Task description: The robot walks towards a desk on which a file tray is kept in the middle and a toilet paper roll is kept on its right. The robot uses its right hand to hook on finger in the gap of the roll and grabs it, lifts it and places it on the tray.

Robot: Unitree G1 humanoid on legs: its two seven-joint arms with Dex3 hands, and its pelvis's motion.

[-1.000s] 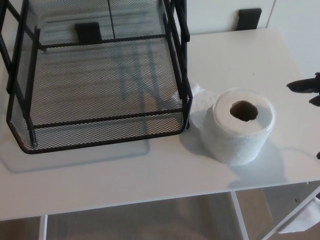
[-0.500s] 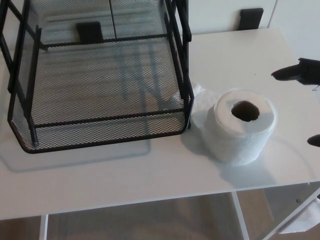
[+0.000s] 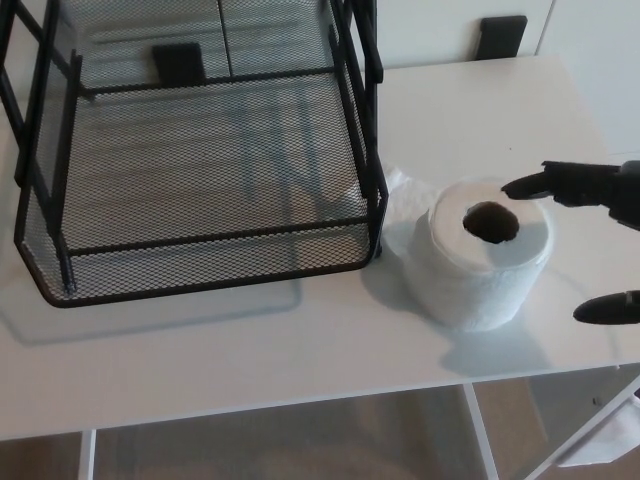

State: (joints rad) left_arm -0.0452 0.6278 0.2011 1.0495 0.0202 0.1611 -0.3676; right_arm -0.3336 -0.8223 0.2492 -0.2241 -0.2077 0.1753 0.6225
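My right hand (image 3: 596, 186) holds nothing, fingers (image 3: 606, 308) spread apart; one finger is over the toilet paper roll (image 3: 480, 280), near its hole.

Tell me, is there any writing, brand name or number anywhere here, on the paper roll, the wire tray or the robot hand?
No readable text anywhere in this view.
The toilet paper roll is plain white, with no wrapper or print.
The black mesh file tray shows no label or tag.
The right robot hand and the white desk show no markings.
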